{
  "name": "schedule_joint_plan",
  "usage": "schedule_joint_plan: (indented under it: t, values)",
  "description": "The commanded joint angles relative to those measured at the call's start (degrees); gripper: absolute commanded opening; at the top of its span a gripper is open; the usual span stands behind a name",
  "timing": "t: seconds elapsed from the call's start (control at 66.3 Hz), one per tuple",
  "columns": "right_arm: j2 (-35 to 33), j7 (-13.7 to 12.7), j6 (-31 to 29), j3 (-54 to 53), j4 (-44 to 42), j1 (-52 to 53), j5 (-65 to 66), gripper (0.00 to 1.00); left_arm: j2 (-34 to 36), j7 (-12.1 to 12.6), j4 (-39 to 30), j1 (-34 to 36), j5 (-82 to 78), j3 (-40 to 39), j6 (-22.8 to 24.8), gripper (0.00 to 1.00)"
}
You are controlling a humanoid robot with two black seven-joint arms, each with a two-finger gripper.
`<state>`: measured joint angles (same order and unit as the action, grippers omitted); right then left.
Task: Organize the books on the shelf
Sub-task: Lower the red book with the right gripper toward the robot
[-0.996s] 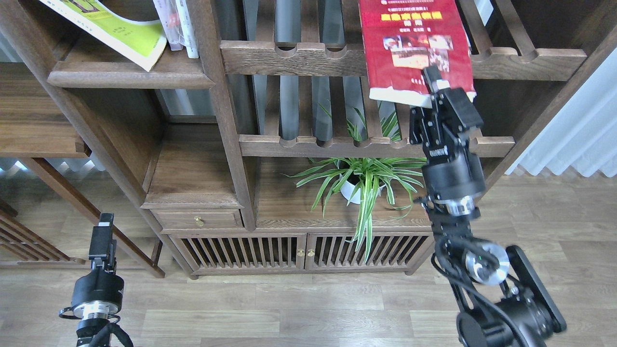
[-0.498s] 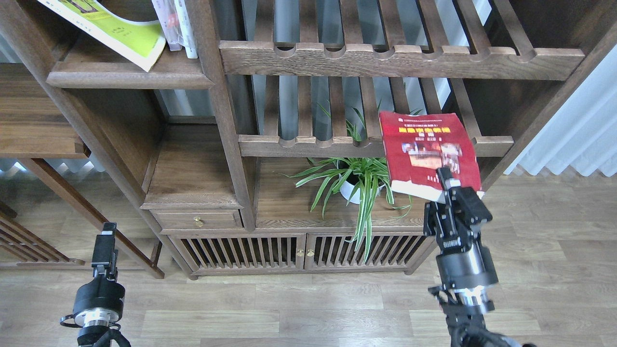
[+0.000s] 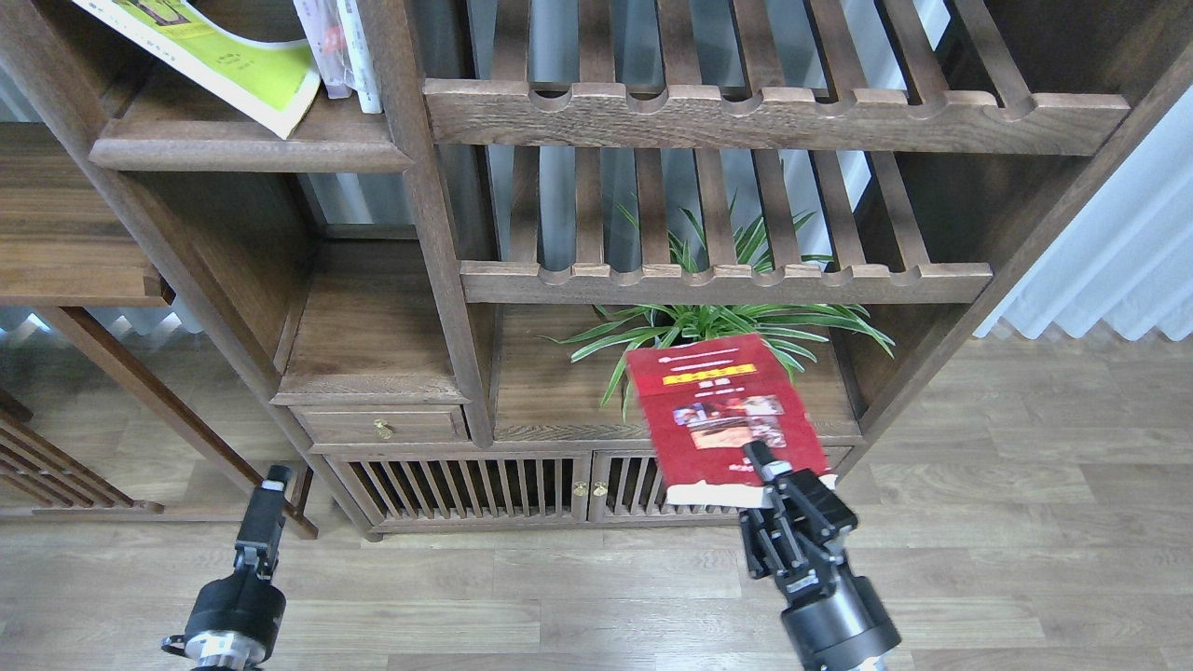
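The right hand (image 3: 766,471), low in the view at about 5 o'clock, is clamped on the near edge of the dark red book (image 3: 722,410). The book is held face-up in the air, tilted, its far edge toward 12 o'clock, in front of the cabinet doors (image 3: 522,485) and partly covering the spider plant (image 3: 718,321) that stands on the cabinet top under the lower slatted rack (image 3: 727,280).

The left hand (image 3: 268,503) sits at 7 o'clock above the wooden floor (image 3: 1025,522), holding nothing; it is seen narrow and dark, so I cannot tell whether its fingers are apart or together.

At 11 o'clock the solid dark-brown shelf (image 3: 252,149) carries the yellow-green book (image 3: 224,61), lying at a slant with one corner past the front edge. Just beside it at 3 o'clock, the pale lavender-white book (image 3: 340,47) stands against the upright post (image 3: 410,140), only partly in view.

The upper slatted rack (image 3: 774,112) crosses from 12 to 2 o'clock.
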<state>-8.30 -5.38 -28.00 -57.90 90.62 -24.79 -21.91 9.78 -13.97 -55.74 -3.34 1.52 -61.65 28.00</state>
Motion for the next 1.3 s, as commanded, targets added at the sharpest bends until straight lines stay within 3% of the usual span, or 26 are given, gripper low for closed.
schedule_joint_plan:
  t: [0.0, 0.181, 0.483, 0.664, 0.815, 0.845, 0.86, 0.965, 1.011, 1.071, 1.116, 1.282]
  values:
    - [-0.49, -0.16, 0.0, 3.23, -1.76, 2.37, 0.38, 0.08, 4.1, 2.98, -0.6, 0.26, 1.64, 0.65, 0.0, 1.0]
    - [0.3, -0.24, 0.0, 5.08, -3.7, 4.05, 2.92, 0.09, 4.98, 5.45, 2.04, 2.11, 1.47, -0.32, 0.0, 1.0]
    - [0.39, -0.42, 0.0, 5.95, -4.05, 4.84, 3.72, 0.09, 4.28, 5.45, 2.3, 1.32, 2.7, 0.82, 0.0, 1.0]
    - [0.3, -1.56, 0.0, 8.06, -5.54, 5.28, 3.89, 0.1, 3.49, 5.36, 0.11, 2.02, 3.92, 1.0, 0.0, 1.0]
    - [0.3, -2.18, 0.0, 9.29, -7.12, 5.98, 4.95, 0.11, 5.59, 6.5, -7.01, 2.11, 10.78, 3.02, 0.0, 1.0]
    - [0.3, -2.18, 0.0, 9.47, -7.3, 6.24, 5.12, 0.11, 6.03, 7.99, -7.8, 2.11, 11.31, 3.46, 0.0, 1.0]
    - [0.3, -2.18, 0.0, 9.64, -7.39, 6.77, 5.3, 0.11, 6.3, 12.0, -7.89, 2.29, 11.4, 3.2, 0.0, 1.0]
    - [0.3, -2.18, 0.0, 9.65, -7.65, 7.74, 5.3, 0.11, 8.58, 20.73, -8.16, 2.38, 11.4, 3.2, 0.0, 1.0]
    - [0.3, -2.27, 0.0, 9.73, -7.74, 8.18, 5.39, 0.11, 11.47, 26.08, -8.42, 2.46, 11.14, 3.81, 0.0, 0.99]
    - [0.22, -2.27, 0.0, 9.73, -7.74, 8.62, 5.39, 0.11, 13.94, 29.7, -8.95, 2.64, 11.13, 4.08, 0.0, 0.99]
    - [0.3, -2.27, 0.0, 9.73, -7.83, 8.79, 5.39, 0.11, 15.61, 31.02, -9.3, 3.16, 11.13, 4.25, 0.0, 0.99]
    - [0.39, -2.27, 0.0, 9.73, -9.32, 9.85, 5.39, 0.11, 19.57, 30.94, -10.35, 6.5, 11.57, 5.22, 0.0, 0.99]
